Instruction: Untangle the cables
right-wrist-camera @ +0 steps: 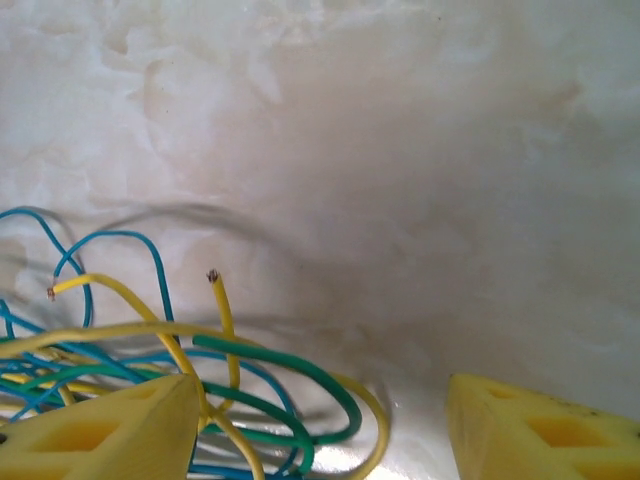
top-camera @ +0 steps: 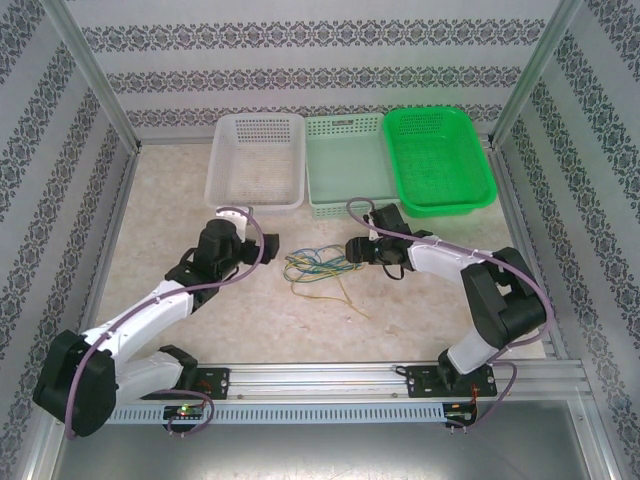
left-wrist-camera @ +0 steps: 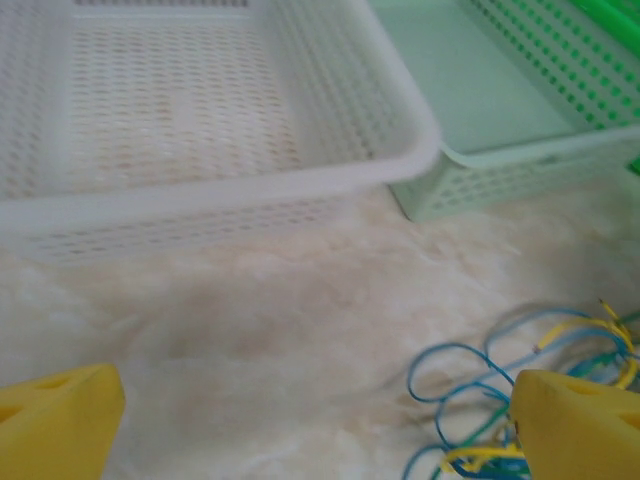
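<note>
Marbled beige tabletop (top-camera: 300, 330) carries thin, looping, tangled cables (top-camera: 315, 268).

Left arm (top-camera: 140, 318) and right arm (top-camera: 440, 258): white link shells, black joint housings, purple cable (top-camera: 262, 243) along each (loosely looped). Fingers (right-wrist-camera: 540, 430) are yellow wedges with rectangular recesses.

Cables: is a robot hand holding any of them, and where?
No. Both the left gripper and the right gripper are open, and the cables lie loose on the table.
</note>
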Robot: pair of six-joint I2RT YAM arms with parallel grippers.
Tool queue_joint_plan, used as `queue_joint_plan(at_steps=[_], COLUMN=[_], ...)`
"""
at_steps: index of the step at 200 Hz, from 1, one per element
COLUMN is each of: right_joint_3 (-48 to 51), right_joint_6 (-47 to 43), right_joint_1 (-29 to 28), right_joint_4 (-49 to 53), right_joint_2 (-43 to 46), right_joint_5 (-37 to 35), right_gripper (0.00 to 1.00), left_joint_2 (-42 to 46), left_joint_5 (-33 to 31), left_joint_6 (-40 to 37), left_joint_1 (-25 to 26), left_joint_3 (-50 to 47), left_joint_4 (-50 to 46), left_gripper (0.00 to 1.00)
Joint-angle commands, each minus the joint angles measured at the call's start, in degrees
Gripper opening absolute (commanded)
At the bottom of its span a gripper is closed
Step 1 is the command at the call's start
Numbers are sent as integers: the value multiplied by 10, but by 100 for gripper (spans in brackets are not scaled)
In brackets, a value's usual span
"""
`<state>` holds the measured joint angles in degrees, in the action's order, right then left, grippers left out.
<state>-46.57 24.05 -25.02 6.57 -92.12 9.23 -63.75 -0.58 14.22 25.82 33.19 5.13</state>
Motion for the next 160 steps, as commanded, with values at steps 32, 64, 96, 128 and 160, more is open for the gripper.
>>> queue_joint_plan(at_steps=[32,64,96,128,160], right_joint_3=[-7,17,42,61,86], right_joint_6=[0,-5,-21,-13,4], right_joint_1=[-2,-8,-26,-31,-31], right_joint_4=[-11,-32,-52,-62,-70], right_joint_2=[-20,10,52,88,159], right_joint_5=[-48,-48,-62,-64,-80], right_gripper=[42,21,5,0,0], left_joint_2=[-65,-113,-144,-147,-126], left_joint_5=[31,52,64,58,50], left_joint_6=[-19,-27,-24,-17,-18], left_joint_1=[44,51,62,65,66], left_joint_3=[14,44,59,61,67], left_joint_4=[16,26,45,51,38], left_gripper=[100,100,100,100,100])
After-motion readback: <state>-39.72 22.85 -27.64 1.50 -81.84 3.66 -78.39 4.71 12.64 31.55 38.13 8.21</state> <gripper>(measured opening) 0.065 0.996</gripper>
